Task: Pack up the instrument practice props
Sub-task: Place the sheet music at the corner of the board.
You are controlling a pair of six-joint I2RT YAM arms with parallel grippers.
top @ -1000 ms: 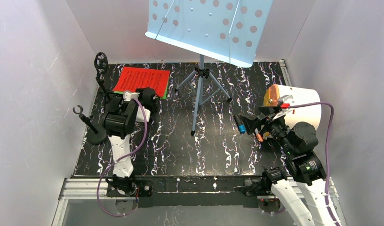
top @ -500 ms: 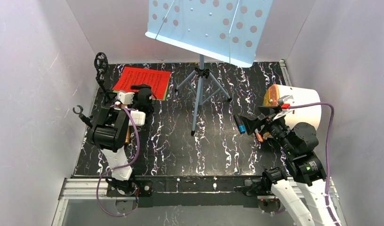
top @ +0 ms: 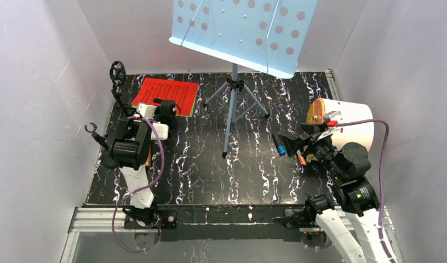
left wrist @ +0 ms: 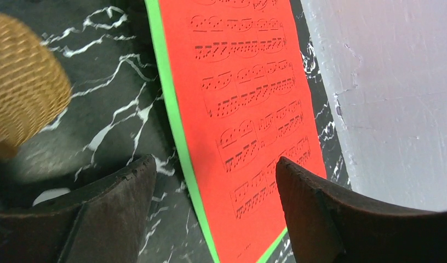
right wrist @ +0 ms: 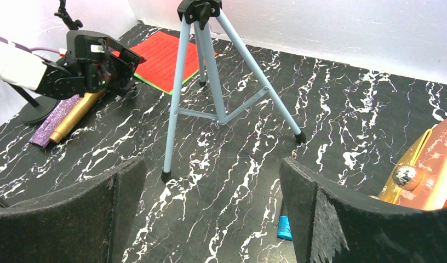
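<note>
The left hand (top: 165, 107) hangs low over the near edge of the red score sheet (top: 167, 91), at the back left of the black marbled counter (top: 210, 175). Its 2 fingers are spread, with nothing pinched between them. In the wrist view the gap between them frames the sheet's printed staves. The green score sheet (left wrist: 172, 127) lies under the red one and shows only as a thin strip along its edge.

The mesh head of the gold microphone (left wrist: 21, 104) sits on the counter off to the side of that hand, outside the fingers and apart from the sheets. Seen from the right wrist, it lies flat beside the purple glitter microphone (right wrist: 50, 125). The 2 lie parallel and just beside each other, partly tucked under the left arm, close to the round base of the near mic mount (top: 93, 129). The rear mic mount (top: 118, 72) stands upright in the back left corner.

The pale blue music rack (top: 248, 33) stands at the back centre on its tripod legs (right wrist: 175, 111), with its perforated desk tilted.

The right hand (top: 290, 144) hovers on the right side of the counter, facing the tripod. Its fingers are spread wide and hold nothing. Behind it lies a white cylindrical container (top: 353, 123) with an orange-gold piece (top: 316, 112) at its left end. A small blue-tipped object (right wrist: 284, 227) lies on the counter below the right hand.
</note>
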